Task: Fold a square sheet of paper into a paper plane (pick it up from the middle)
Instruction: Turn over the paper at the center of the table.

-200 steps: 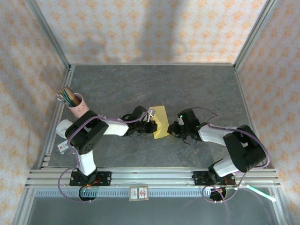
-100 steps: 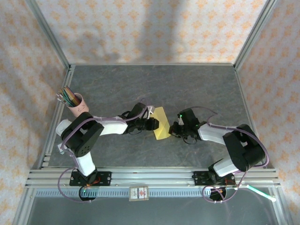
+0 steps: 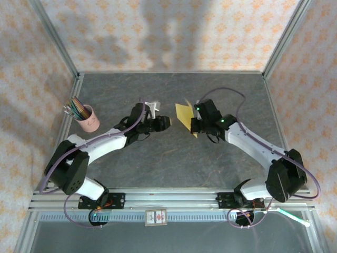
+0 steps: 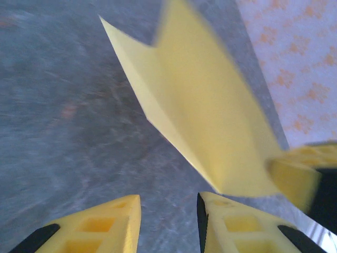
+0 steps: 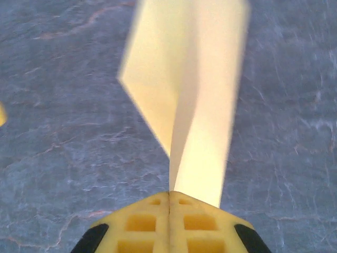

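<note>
- At the near edge of the desk (image 3: 158,168) both arms reach away from their bases and lean in toward the middle.
- The left claw (image 4: 168,203) is released: its two yellow fingers stand partly apart, with bare desk showing in the gap and nothing between them. It points at the yellow paper (image 5: 195,79) from just beside it, without touching it.
- The right claw (image 5: 169,195) is clenched on the paper, its fingers pressed flat together over one narrow end at the fold.
- The paper is folded along a centre crease, with its two flaps spreading in a shallow V. It sticks out beyond the right fingertips, between the two claws, and appears lifted off the desk.
- Farther left, near the frame rail, stands a pink cup (image 3: 89,120) of coloured pencils.
</note>
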Tool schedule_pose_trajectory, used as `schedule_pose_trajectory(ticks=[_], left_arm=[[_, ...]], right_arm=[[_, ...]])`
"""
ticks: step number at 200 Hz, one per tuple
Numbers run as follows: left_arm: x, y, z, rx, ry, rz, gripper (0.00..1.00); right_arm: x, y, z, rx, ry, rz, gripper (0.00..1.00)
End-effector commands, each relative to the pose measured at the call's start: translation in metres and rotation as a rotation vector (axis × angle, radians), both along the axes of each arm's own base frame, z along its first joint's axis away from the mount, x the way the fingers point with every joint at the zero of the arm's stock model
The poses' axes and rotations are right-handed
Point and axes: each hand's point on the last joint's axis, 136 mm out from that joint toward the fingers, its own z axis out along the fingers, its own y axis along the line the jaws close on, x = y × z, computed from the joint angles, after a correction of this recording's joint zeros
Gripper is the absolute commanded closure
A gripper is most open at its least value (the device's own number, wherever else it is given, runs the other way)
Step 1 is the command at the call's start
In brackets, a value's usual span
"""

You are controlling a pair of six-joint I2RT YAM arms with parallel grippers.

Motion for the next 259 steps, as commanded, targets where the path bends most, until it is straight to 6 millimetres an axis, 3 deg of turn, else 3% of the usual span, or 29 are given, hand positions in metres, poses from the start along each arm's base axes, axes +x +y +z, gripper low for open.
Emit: schedule_pose_trajectory(ticks=[1, 22, 42, 108, 183, 259], left_arm=[[-0.002, 0.035, -0.023, 0.050, 0.057, 0.096, 0.65], [-0.003, 0.055, -0.031, 0.050, 0.080, 0.148, 0.65], [-0.009, 0.057, -0.037, 0.047, 0.098, 0.147, 0.65], [-0.019, 0.050, -0.043, 0.012, 0.127, 0.109, 0.66], [-0.018, -0.010, -0.037, -0.117, 0.185, -0.033, 0.77], [-0.004, -0.055, -0.066, -0.101, 0.266, -0.138, 0.82]], right_arm=[[-0.031, 0.008, -0.020, -0.206, 0.031, 0.123, 1.00], [-0.052, 0.041, -0.045, -0.182, 0.070, 0.212, 1.00], [-0.068, 0.059, -0.066, -0.126, 0.108, 0.257, 1.00], [-0.099, 0.070, -0.091, -0.078, 0.187, 0.345, 1.00], [-0.101, 0.073, -0.104, -0.049, 0.159, 0.383, 0.99], [-0.100, 0.075, -0.110, -0.048, 0.164, 0.380, 0.97]])
